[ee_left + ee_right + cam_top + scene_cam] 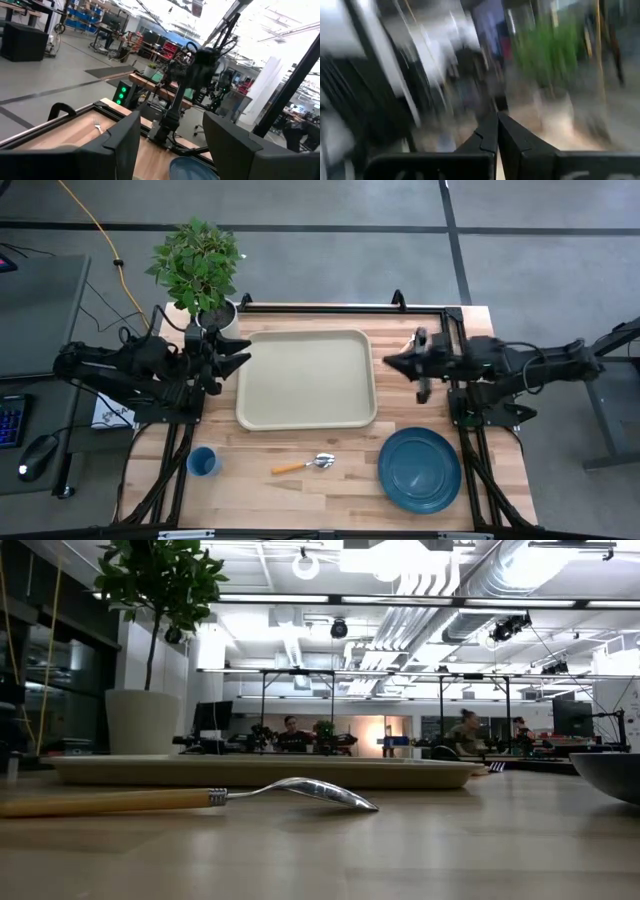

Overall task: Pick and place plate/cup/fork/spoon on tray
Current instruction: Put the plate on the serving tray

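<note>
The beige tray lies mid-table, nothing on it. The dark-blue plate lies at the near right and the blue cup stands at the near left. The orange-handled spoon lies between them, bowl toward the plate; it also shows in the low view. The fork lies on the wood at the far right, past the tray. My left gripper is open and empty above the tray's left edge. My right gripper is shut and empty beside the tray's right edge, raised off the table.
A potted plant in a white pot stands at the table's far left corner, close behind my left arm. A black frame rail runs along the far edge. Bare wood shows between the tray and the near edge.
</note>
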